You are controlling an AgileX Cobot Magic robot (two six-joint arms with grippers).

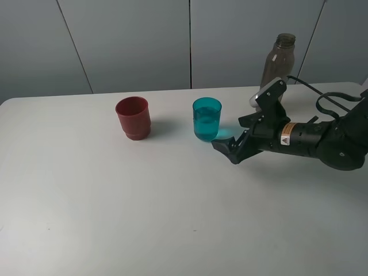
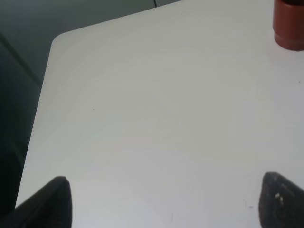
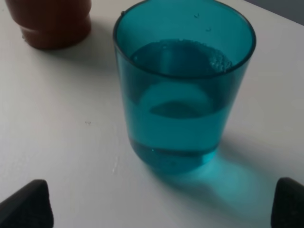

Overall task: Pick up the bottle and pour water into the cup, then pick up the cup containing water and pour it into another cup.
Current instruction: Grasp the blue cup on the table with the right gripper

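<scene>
White table (image 1: 115, 218), red cup (image 1: 133, 118), teal cup of water (image 1: 206, 118) beside it, smoky bottle (image 1: 278, 60) farther back

My right arm (image 1: 313, 141) stretches in low and level, right gripper (image 1: 232, 138) spread wide, while my left gripper (image 2: 166, 206) – seen only from its wrist – likewise gapes.

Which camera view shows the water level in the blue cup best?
The right wrist view: the blue cup fills the picture, and the water line shows clearly. The exterior high view shows the whole cup, but small, its level hard to read. The left wrist view does not show it.
</scene>
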